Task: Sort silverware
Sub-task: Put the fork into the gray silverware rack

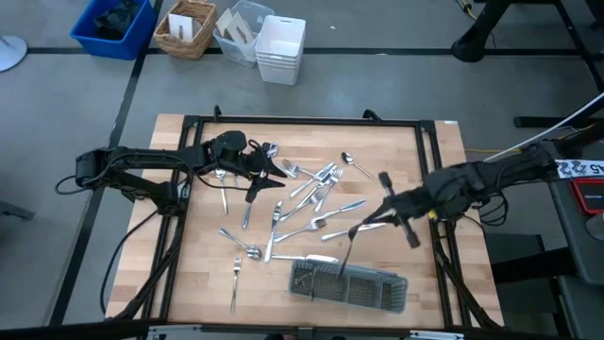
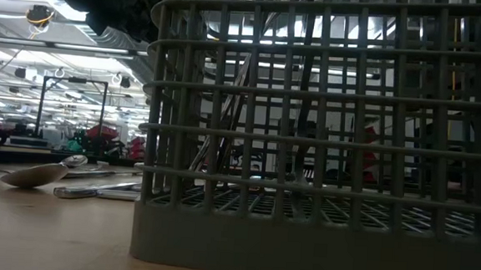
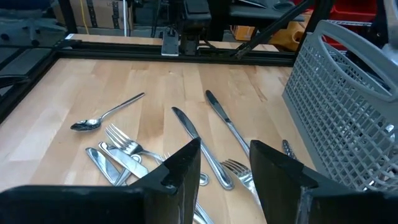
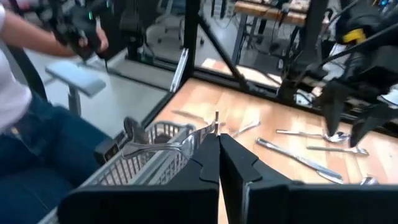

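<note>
On the wooden table (image 1: 189, 227) seen from above, the long grey mesh tray (image 1: 349, 283) lies near the front edge, and the silverware (image 1: 302, 203) is scattered just behind it, toward the table's middle, with one fork (image 1: 235, 283) lying alone off the tray's left end. The left gripper (image 1: 267, 174) hovers over the far left part of that scatter, well apart from the tray, its fingers spread and holding nothing. The right gripper (image 1: 359, 229) hangs just behind the tray's right half, fingers pressed together on a slim piece that points down toward the tray. From table height, the tray's mesh wall (image 2: 323, 157) fills most of the view; a spoon (image 2: 37, 174) and a knife handle (image 2: 95, 192) lie on the table beside it. In the left wrist view, the two dark fingers (image 3: 180, 171) stand apart above forks, knives and a spoon (image 3: 102, 116) lying flat, with the tray's wall (image 3: 339, 118) to one side. In the right wrist view, the fingers (image 4: 208, 163) are closed tight on a fork (image 4: 168, 145) held over the tray's rim (image 4: 149, 162); more pieces lie on the table beyond it, and a person in jeans (image 4: 37, 155) sits past the table edge.
</note>
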